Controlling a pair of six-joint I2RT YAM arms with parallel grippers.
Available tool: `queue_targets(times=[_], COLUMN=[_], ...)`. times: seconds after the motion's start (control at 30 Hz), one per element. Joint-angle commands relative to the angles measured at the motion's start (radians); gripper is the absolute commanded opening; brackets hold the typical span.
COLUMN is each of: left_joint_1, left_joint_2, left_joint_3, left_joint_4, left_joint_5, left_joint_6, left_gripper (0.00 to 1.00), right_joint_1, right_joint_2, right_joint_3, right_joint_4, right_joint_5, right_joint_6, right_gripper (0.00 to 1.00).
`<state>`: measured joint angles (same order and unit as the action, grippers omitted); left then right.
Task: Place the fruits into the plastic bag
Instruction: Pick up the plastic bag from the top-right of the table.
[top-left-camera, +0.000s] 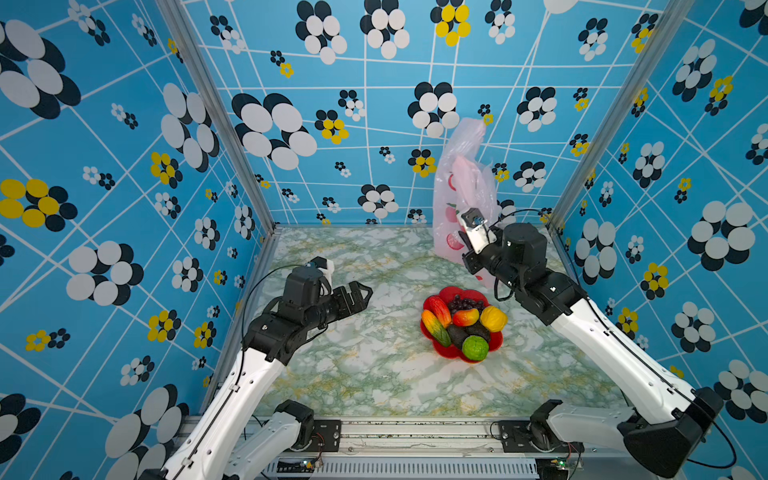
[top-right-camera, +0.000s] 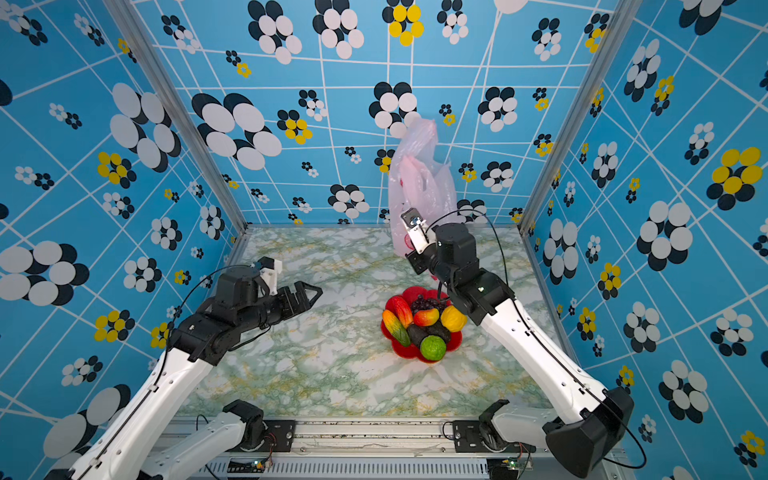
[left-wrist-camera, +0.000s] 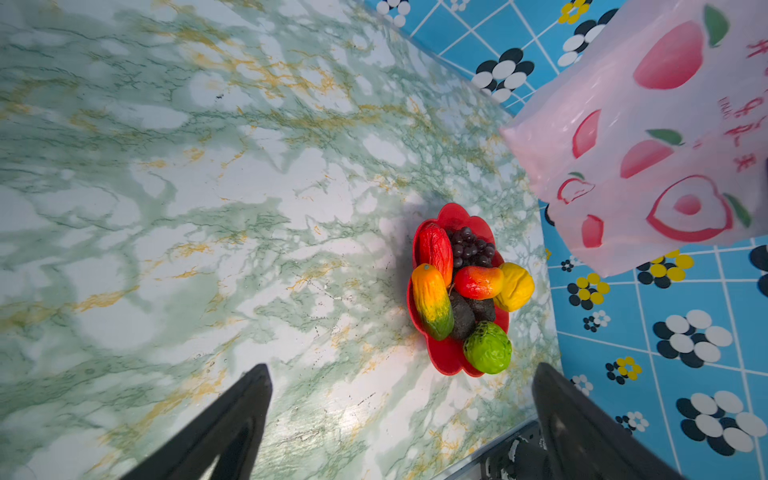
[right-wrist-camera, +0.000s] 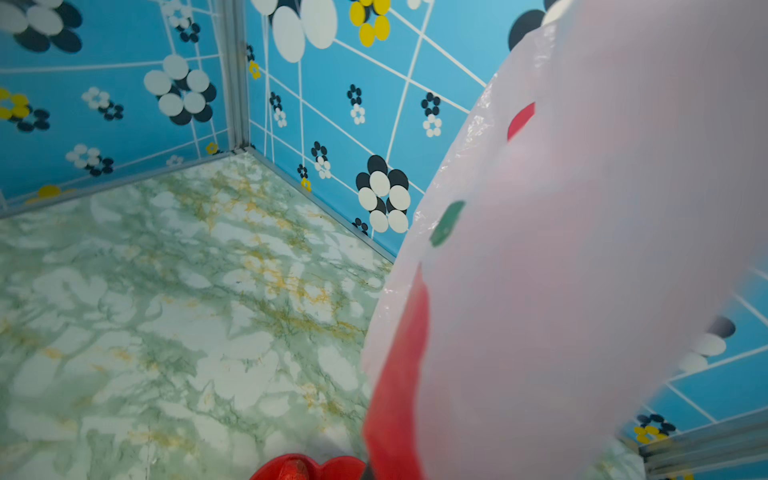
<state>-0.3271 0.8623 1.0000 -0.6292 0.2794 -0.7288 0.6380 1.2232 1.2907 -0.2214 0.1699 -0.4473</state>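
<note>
My right arm (top-left-camera: 582, 328) is raised, and my right pincer (top-left-camera: 468, 261) is clamped tight on the one thin pale-pink crinkly plastic bag (top-left-camera: 461, 174), held above the green-marbled table (top-left-camera: 374, 374). My left pincer (top-left-camera: 360, 293) hovers in mid-air, gaping and empty. Eight small toy fruits (top-left-camera: 465, 322) are heaped on one red flower-shaped plate (top-left-camera: 446, 353).

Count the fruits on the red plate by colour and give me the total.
Red fruit: 1
Multicoloured fruits: 2
Yellow fruit: 1
Green bumpy ball: 1
Dark avocados: 2
Purple grape bunch: 1
Total: 8
</note>
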Motion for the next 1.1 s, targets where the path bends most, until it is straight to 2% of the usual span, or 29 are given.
queue_targets(times=[0.0, 0.1, 0.2, 0.27, 0.4, 0.57, 0.73, 0.8, 1.07], left_joint_1=[0.052, 0.099, 0.139, 0.172, 0.222, 0.256, 0.277, 0.277, 0.278], left_joint_2=[-0.081, -0.115, -0.12, -0.116, -0.088, -0.079, -0.104, -0.112, -0.128], left_joint_3=[-0.015, 0.014, 0.065, 0.084, 0.102, 0.115, -0.02, -0.042, -0.054], left_joint_4=[-0.005, -0.056, -0.085, -0.055, 0.065, 0.112, 0.282, 0.284, 0.144], left_joint_5=[0.054, 0.076, 0.135, 0.198, 0.341, 0.436, 0.491, 0.494, 0.532], left_joint_6=[-0.024, -0.013, -0.01, -0.05, -0.249, -0.5, -0.794, -0.824, -0.811], left_gripper=[0.99, 0.99, 0.99, 0.99, 0.99, 0.99, 0.99, 0.99, 0.99], right_joint_1=[0.044, 0.076, 0.115, 0.158, 0.244, 0.267, 0.287, 0.294, 0.312], right_joint_2=[-0.068, -0.089, -0.1, -0.114, -0.153, -0.17, -0.181, -0.182, -0.167], right_joint_3=[-0.03, -0.041, -0.038, -0.055, -0.118, -0.132, -0.137, -0.134, -0.109], right_joint_4=[0.024, 0.028, 0.015, 0.023, 0.062, 0.111, 0.132, 0.128, 0.149], right_joint_5=[0.102, 0.145, 0.161, 0.197, 0.275, 0.3, 0.309, 0.305, 0.323], right_joint_6=[-0.296, -0.361, -0.406, -0.431, -0.514, -0.564, -0.584, -0.589, -0.611], right_gripper=[0.0, 0.0, 0.0, 0.0, 0.0, 0.0, 0.0, 0.0, 0.0])
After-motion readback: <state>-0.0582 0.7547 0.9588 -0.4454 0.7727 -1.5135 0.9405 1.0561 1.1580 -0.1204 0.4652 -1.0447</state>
